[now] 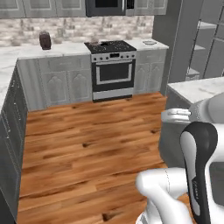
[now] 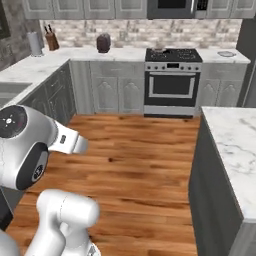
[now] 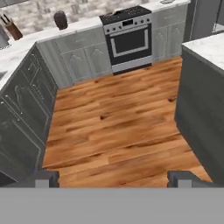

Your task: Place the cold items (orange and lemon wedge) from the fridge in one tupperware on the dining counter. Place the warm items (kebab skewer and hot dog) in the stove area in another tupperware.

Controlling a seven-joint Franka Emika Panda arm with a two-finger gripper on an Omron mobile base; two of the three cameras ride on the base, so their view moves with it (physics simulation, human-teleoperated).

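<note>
The stove (image 1: 113, 70) sits far across the wood floor (image 1: 87, 144) from the robot, at the top centre of both base views and the upper centre of the hand view, with the whole open floor between them. From where the hand looks, the stove lies straight ahead and a little right, so any move toward the warm food looks to me like a drive forward first, not a reach. Something small rests on the black cooktop (image 2: 172, 54), but it is too small to say whether it is the hot dog or the skewer, so its long axis cannot be judged. A round plate (image 2: 226, 53) lies on the counter right of the stove. The dining counter (image 2: 235, 135) runs down the right edge of every view, close beside the arm, its visible top bare marble. The fridge (image 1: 210, 48) stands at the upper right of the left base view, its pale shelves showing. The arm is folded up near the base, with the hand aimed forward and slightly down. The gripper (image 3: 113, 178) is spread wide with nothing between its tips (image 3: 46, 178).
</note>
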